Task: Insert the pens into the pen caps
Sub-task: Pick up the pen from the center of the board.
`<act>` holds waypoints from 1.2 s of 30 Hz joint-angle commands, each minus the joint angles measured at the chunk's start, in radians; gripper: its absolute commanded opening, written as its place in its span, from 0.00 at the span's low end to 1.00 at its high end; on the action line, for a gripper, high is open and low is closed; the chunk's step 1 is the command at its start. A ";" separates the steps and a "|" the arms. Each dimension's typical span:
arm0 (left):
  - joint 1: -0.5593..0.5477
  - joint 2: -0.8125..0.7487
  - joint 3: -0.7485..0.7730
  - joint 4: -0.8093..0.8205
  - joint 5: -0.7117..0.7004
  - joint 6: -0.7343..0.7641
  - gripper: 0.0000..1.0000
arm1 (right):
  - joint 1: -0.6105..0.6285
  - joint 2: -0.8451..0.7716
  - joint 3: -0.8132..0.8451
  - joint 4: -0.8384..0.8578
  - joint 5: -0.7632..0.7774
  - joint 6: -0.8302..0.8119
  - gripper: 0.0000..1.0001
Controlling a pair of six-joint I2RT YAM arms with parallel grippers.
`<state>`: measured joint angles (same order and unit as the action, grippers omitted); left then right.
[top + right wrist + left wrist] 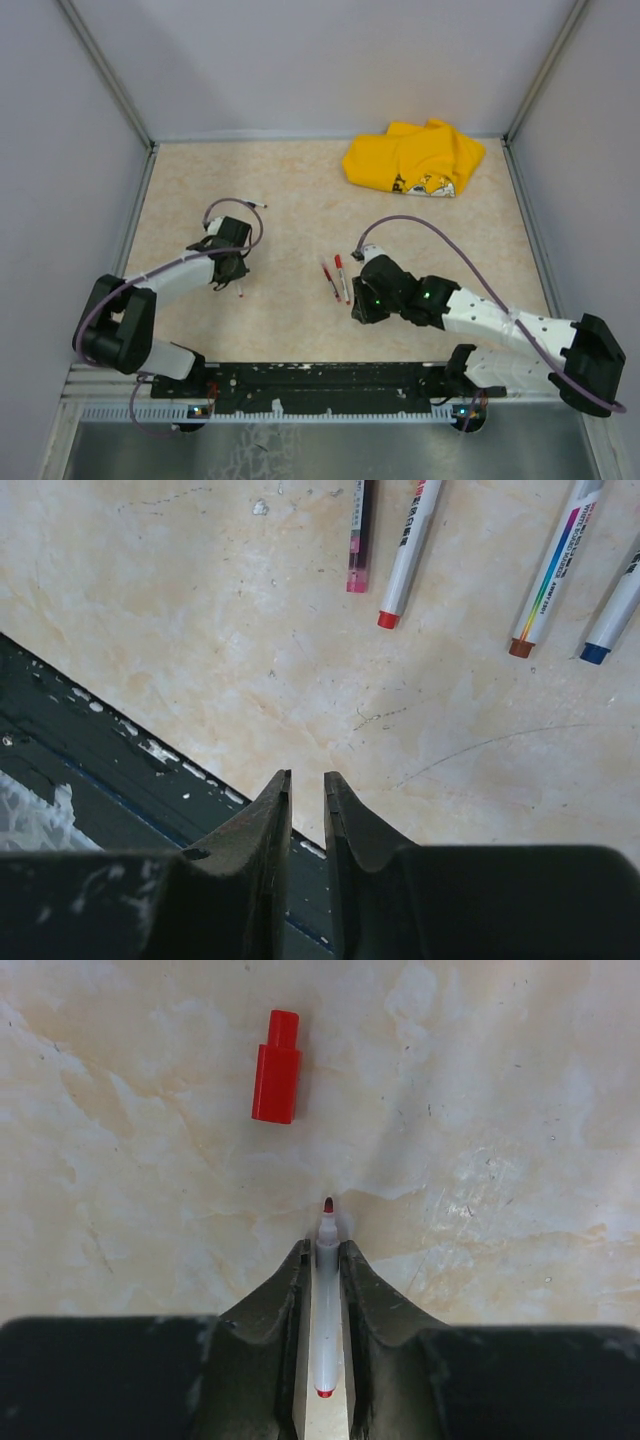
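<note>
Pen (pixel 327 1300) first: my left gripper (pixel 322 1250) pinches its white barrel, one finger against each side. The red tip (pixel 327 1205) pokes out just past the fingertips and the red tail sits back between them. It hangs low over the table (pixel 520 1110); I cannot tell whether it touches.

The red cap (pixel 276 1068) lies on its side ahead of the tip and a little to the left, apart from it. Its wide end faces me and its narrow end points away. I take the wide end for the mouth, though I cannot see the hole.

To do this well, I want a firm, square grip so the barrel does not swivel when the tip meets plastic. Then I shift left until barrel and cap share one line, and go in slow and flat. The cap is loose, so a bare push would likely just slide it away. It needs bracing.

My right gripper (pixel 307 777) could do that, but it is on the other side of the table, over the near edge by the black rail (pixel 90 730). Its fingers are a narrow slit apart, with nothing between them. The other pens (pixel 408 550) lie beyond it, untouched. I judge that bringing it over to pin the cap is safer than chasing the cap alone.
</note>
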<state>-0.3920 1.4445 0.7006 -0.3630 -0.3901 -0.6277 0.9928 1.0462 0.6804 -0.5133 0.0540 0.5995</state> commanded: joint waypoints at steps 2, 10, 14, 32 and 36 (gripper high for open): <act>0.011 -0.001 -0.052 -0.001 0.077 -0.012 0.19 | 0.006 -0.042 -0.001 0.016 0.002 0.017 0.18; 0.010 -0.120 -0.036 -0.042 0.112 0.010 0.16 | 0.006 -0.092 -0.007 0.029 0.036 0.037 0.18; 0.010 -0.194 -0.027 -0.048 0.181 0.020 0.15 | 0.006 -0.122 -0.008 0.049 0.050 0.045 0.18; -0.282 -0.445 -0.044 0.168 0.440 -0.248 0.08 | 0.048 -0.072 -0.090 0.660 -0.106 0.236 0.33; -0.378 -0.457 -0.058 0.245 0.407 -0.305 0.08 | 0.080 -0.028 -0.088 0.747 -0.054 0.292 0.37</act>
<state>-0.7052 1.0100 0.6491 -0.2298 0.0555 -0.8509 1.0431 0.9878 0.5880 0.0391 -0.0402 0.8101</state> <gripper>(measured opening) 0.112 0.355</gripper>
